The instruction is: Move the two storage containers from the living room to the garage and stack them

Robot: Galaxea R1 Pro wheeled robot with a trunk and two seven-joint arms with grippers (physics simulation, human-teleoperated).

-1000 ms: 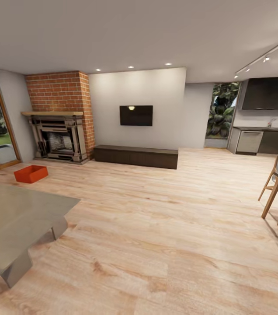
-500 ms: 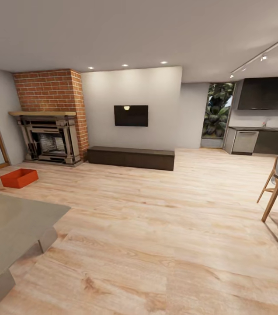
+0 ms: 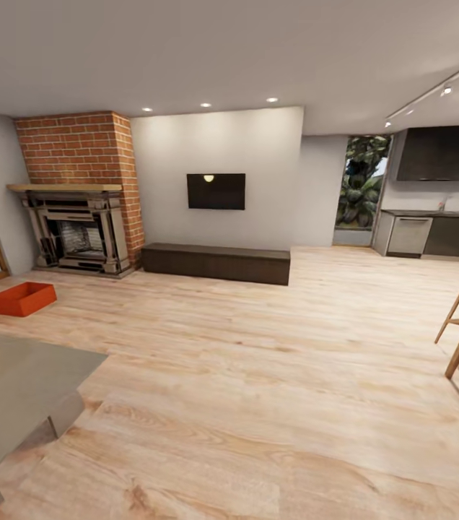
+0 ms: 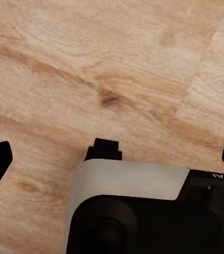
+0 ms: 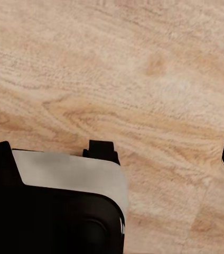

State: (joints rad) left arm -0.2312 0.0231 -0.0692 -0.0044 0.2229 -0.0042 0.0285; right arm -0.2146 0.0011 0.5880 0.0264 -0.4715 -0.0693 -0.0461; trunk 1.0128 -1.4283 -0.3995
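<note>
In the living room, one storage container (image 3: 23,298) sits on the wood plank floor (image 3: 273,375) near the brick fireplace (image 3: 78,195), well apart from me, untouched; my left pincer (image 4: 110,156) and right pincer (image 5: 112,153) hang spread and empty, everything left to do.

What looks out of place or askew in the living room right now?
Only the red-orange storage container: it sits alone on the wood plank floor near the brick fireplace, angled to the planks. Nothing looks spilled or damaged.
</note>
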